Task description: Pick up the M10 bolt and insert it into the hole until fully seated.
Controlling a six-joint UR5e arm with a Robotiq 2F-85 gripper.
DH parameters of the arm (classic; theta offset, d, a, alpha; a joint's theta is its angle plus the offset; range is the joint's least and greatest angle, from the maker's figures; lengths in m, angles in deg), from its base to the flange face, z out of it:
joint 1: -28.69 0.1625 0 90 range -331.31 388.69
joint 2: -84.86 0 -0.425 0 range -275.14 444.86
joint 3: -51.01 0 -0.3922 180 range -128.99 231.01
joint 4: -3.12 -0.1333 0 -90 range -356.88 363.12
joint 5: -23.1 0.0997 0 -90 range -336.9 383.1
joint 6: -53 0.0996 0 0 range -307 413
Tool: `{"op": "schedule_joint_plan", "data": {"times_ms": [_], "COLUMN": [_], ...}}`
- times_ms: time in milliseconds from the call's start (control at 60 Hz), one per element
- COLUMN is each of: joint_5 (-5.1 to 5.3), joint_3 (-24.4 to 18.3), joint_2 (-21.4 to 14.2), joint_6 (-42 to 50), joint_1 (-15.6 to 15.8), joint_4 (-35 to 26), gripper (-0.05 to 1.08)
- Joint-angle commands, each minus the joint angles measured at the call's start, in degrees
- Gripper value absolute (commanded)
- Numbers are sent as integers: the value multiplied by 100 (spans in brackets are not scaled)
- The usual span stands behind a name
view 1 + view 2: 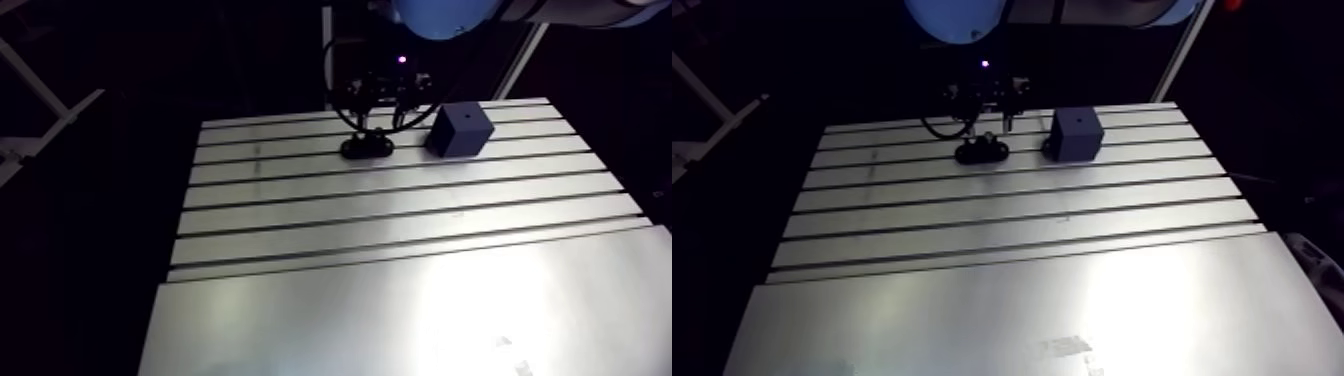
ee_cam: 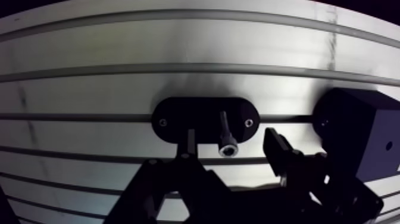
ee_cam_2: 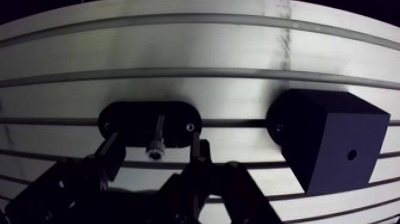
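Nearest, noted a smooth stretch of tabletop [image 1: 300,320], bare metal under strong glare, brightest toward the near right. Beyond it, counted several slots [image 1: 400,190] running left to right, one behind another toward the far edge.

At the far end, found a black oval holder [image 2: 178,119] lying flat over one slot, long side left to right, with a small screw [image 2: 162,123] near each end. On the holder, found the bolt [image 2: 224,128] standing upright in it near its middle, head [image 2: 227,149] up, shank pointing down. Not lifted, not inserted.

Directly over the holder, found the pincer [image 2: 231,140] hanging low and open wide, gripping nothing. Recorded one of its fingers [image 2: 275,146] on each side of the bolt, both clear of it.

Right of the holder and apart from it, logged a dark block [image 3: 327,140] standing on the tabletop close to the far edge, on the same slot line as the holder. In its top face, saw a small round hole [image 3: 352,155], unfilled.
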Motion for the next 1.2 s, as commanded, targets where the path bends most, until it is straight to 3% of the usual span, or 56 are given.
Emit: {"op": "schedule_joint_plan", "data": {"times_ms": [17,383,700,1200], "joint_5": [-13,-73,-74,-74], "joint_3": [4,12,66,92], "joint_2": [11,11,-16,-33], "joint_6": [7,7,7,16], "joint_1": [18,27,20,27], "joint_4": [7,7,7,-1], "gripper": [35,40,41,53]}}
